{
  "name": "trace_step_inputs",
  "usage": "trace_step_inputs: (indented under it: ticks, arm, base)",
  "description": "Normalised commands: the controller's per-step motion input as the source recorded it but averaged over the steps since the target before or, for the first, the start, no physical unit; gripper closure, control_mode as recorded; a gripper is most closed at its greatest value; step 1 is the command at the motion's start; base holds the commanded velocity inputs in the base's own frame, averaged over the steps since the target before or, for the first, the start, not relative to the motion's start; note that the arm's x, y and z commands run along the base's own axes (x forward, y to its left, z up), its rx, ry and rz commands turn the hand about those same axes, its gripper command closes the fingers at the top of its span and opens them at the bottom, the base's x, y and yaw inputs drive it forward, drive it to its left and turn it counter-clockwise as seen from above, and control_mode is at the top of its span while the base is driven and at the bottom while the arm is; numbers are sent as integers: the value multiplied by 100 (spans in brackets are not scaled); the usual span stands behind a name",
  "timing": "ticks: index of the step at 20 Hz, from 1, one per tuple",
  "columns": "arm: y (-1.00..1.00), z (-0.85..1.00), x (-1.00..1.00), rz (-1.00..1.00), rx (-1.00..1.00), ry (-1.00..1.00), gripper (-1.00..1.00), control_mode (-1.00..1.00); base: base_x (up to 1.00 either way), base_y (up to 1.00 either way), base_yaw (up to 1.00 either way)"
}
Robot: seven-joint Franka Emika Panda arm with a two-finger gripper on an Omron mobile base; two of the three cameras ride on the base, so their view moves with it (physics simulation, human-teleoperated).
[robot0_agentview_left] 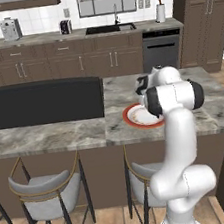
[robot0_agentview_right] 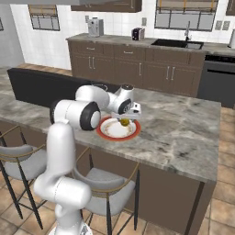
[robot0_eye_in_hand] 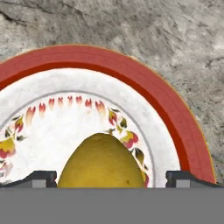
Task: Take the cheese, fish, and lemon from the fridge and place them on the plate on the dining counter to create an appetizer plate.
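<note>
The lemon (robot0_eye_in_hand: 103, 162) lies on the white plate with a red rim (robot0_eye_in_hand: 144, 87), right between my two finger tips. My gripper (robot0_eye_in_hand: 111, 178) stands open just above it, with a gap showing between the lemon and the right fingertip (robot0_eye_in_hand: 179, 178). In the right base view the lemon (robot0_agentview_right: 124, 121) sits at the far side of the plate (robot0_agentview_right: 104, 132), under the gripper (robot0_agentview_right: 126, 115). The plate (robot0_agentview_left: 131, 116) rests on the dining counter (robot0_agentview_left: 51, 135), partly behind my arm. The cheese, the fish and the fridge are out of view.
A black upright panel stands on the counter left of the plate. Two grey stools (robot0_agentview_left: 44, 191) stand at the counter's near side. The wall counter with sink (robot0_agentview_left: 110, 28) runs along the back. Bare marbled top (robot0_agentview_right: 183, 133) stretches right of the plate.
</note>
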Motion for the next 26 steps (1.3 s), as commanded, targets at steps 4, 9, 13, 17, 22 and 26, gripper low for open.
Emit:
trace_step_inputs:
  ticks: [4, 9, 13, 17, 22, 26]
  arm:
    - [-2, 45, -100, 10, 0, -20, -100, -100]
    - [6, 86, -81, 17, 0, -25, -100, -100]
    - [14, 79, -78, 22, 0, -10, -100, -100]
    - [19, 79, -88, 23, 0, 0, -100, -100]
    - [10, 100, -77, 19, 0, 0, -100, -100]
    - [13, 98, -73, 15, 0, 0, -100, -100]
  base:
    - [0, 0, 0]
    - [0, 0, 0]
    - [0, 0, 0]
    - [0, 0, 0]
    - [0, 0, 0]
    - [0, 0, 0]
